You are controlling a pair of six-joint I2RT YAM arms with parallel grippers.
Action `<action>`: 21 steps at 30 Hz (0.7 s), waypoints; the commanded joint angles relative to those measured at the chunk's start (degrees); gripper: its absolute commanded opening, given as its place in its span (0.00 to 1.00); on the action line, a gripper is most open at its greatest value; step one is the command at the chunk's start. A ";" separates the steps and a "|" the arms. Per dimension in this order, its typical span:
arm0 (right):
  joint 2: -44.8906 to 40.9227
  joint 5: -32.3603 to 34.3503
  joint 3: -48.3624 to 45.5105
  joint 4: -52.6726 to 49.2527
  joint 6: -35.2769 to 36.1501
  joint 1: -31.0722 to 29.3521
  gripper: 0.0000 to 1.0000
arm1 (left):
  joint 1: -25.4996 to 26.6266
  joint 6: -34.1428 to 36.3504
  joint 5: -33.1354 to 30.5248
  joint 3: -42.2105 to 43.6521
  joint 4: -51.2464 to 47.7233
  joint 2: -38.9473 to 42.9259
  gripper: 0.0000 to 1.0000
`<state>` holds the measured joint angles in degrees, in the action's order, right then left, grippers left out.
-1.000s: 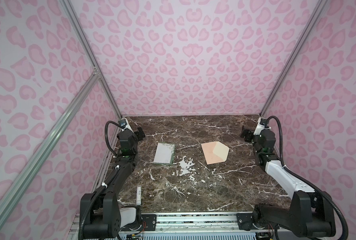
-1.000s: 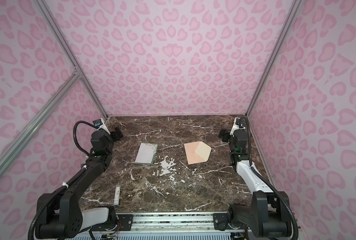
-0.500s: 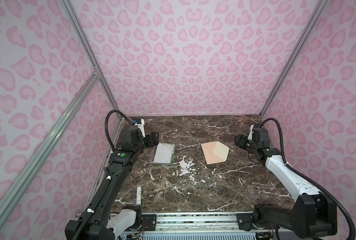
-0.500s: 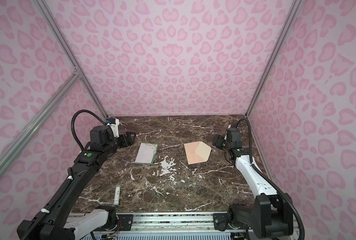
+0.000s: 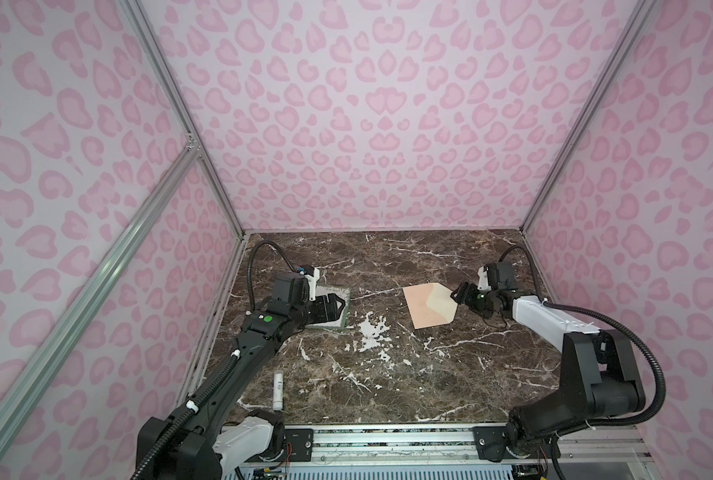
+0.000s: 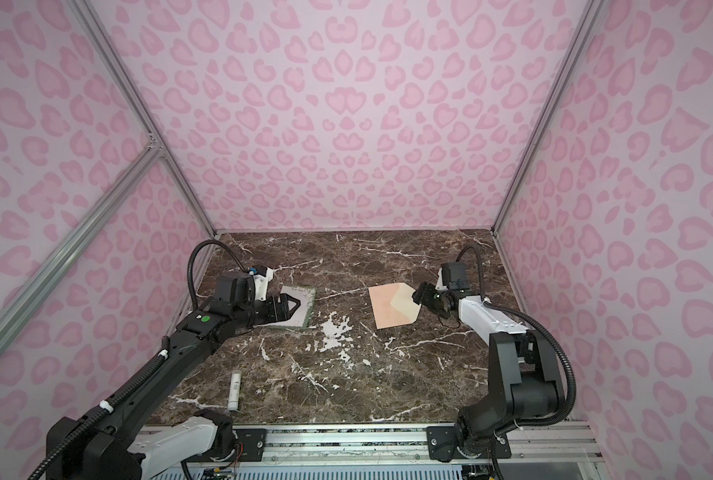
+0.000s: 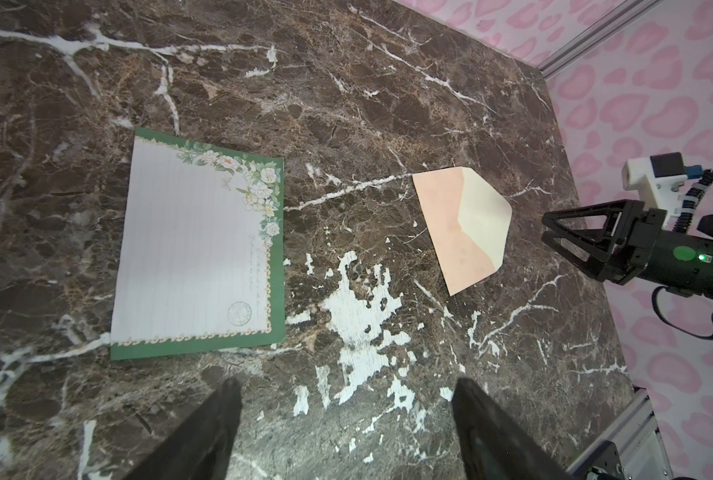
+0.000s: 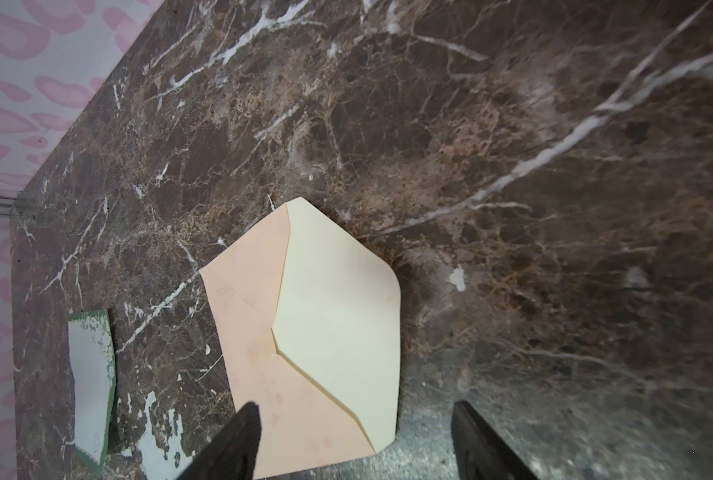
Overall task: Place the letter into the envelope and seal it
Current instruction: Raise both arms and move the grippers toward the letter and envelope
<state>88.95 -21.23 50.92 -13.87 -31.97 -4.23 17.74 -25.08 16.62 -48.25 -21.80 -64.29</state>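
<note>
Marble-patterned table (image 5: pixel 388 374) carries both task items, with two arms poised over them: the peach envelope (image 7: pixel 458 228) lies flat, its pointed flap open and pale inner side up, and the green-bordered letter (image 7: pixel 197 245) lies flat well apart from the envelope, on the side away from the flap. The left gripper (image 5: pixel 336 305) hovers above the letter, jaws spread wide and empty; the right gripper (image 5: pixel 456 296) sits just beside the envelope's flap tip, jaws also wide, gripping nothing. The step in hand looks like the reach for both papers. Done well, the left fingers would likely catch one edge of the letter rather than press on its face, while the right pins or lifts the flap so the pocket mouth opens. The left wrist view shows the letter whole, floral corner included, which both top views half hide under the gripper; only the top views show the glue stick (image 5: pixel 278 390), farther from the envelope than the letter
</note>
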 commanded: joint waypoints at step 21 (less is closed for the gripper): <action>-3.43 3.23 0.72 5.99 -13.79 -17.71 0.69 | -0.38 -6.49 -2.90 2.46 0.81 -3.54 0.89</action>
<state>85.71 -19.44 51.86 -12.16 -39.75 -19.22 17.56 -30.39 13.89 -46.06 -22.20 -68.60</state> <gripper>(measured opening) 0.704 0.896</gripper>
